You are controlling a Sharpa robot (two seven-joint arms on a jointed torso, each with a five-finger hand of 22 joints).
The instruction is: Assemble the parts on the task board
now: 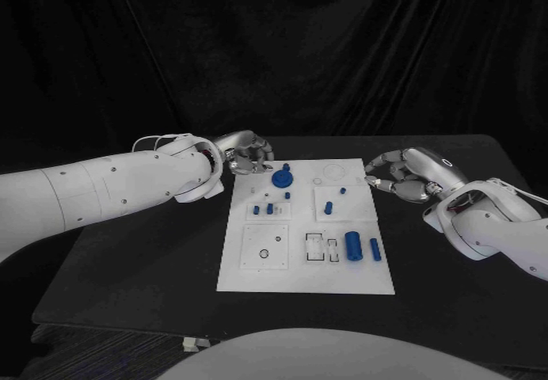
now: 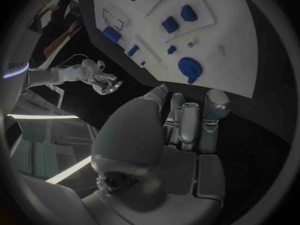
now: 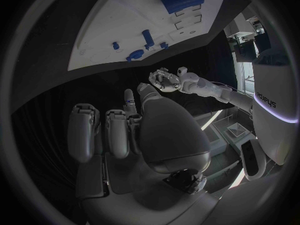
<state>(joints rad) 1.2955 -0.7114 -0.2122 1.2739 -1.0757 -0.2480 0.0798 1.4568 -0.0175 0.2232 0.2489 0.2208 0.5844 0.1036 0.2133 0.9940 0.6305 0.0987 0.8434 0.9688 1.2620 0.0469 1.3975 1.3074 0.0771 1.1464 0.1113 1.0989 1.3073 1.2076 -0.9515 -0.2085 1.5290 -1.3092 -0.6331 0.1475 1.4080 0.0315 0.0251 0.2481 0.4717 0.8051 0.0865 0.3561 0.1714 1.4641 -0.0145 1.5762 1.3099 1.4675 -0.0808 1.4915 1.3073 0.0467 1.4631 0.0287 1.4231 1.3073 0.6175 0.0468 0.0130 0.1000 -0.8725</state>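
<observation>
The white task board [image 1: 306, 273] lies mid-table with blue parts on it. A round blue disc part [image 1: 281, 177] sits near the far edge, small pegs [image 1: 328, 207] stand mid-board, and a thick blue cylinder [image 1: 354, 245] lies beside a thinner one [image 1: 374, 249] on the right. My left hand [image 1: 245, 154] hovers off the board's far-left corner and holds nothing; the left wrist view has its fingers [image 2: 215, 105] short of the disc [image 2: 187, 66]. My right hand [image 1: 405, 176] hovers off the far-right edge, loosely curled and empty [image 3: 125, 130].
The black table [image 1: 137, 253] extends well past the board on both sides and toward me. A dark curtain hangs behind the far edge. Square recessed outlines [image 1: 265, 245] mark the board's near part, just right of the middle.
</observation>
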